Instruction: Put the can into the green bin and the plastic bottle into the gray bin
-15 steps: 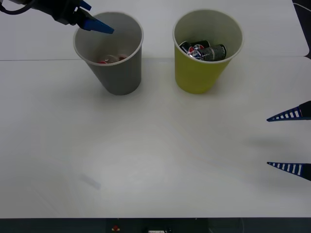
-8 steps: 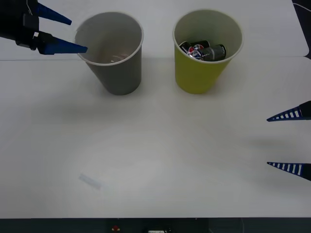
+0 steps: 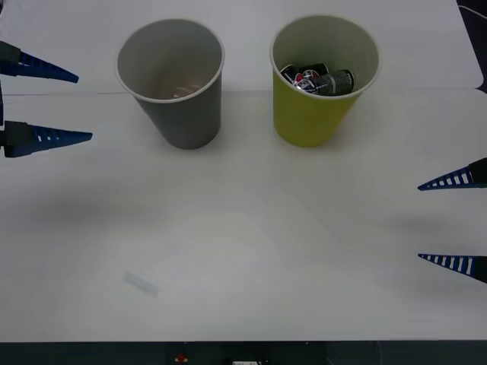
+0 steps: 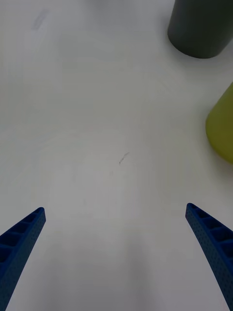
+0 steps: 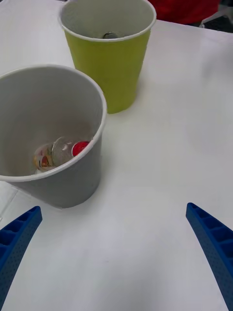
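— Two bins stand upright on the white table (image 3: 243, 251), side by side at the far end: the gray bin (image 3: 179, 99) on the left, the green bin (image 3: 316, 95) on the right, a clear gap between them.

— And what's inside?

— Down in the gray bin, the left wrist view catches the plastic bottle (image 5: 60, 153) lying on its side at the bottom, red cap showing. Over in the green bin there are dark cans, lying together at the bottom.

— Where's the left gripper (image 3: 49, 106)?

— Out at the left edge of the table, just left of the gray bin and apart from it. Fingers spread wide, nothing between them, tips pointing right toward the bin.

— Right side?

— The right gripper (image 3: 453, 220) sits at the right edge, nearer than the bins and well apart from the green one. Fingers splayed too, released, holding nothing. Its wrist view looks across bare table with the bases of both bins beyond.

— Anything else on the surface?

— A small pale scrap (image 3: 141, 284) lies flat on the near left part of the table, well apart from both bins. There's also a faint seam (image 3: 76, 93) running left to right across the table behind the bins' bases.
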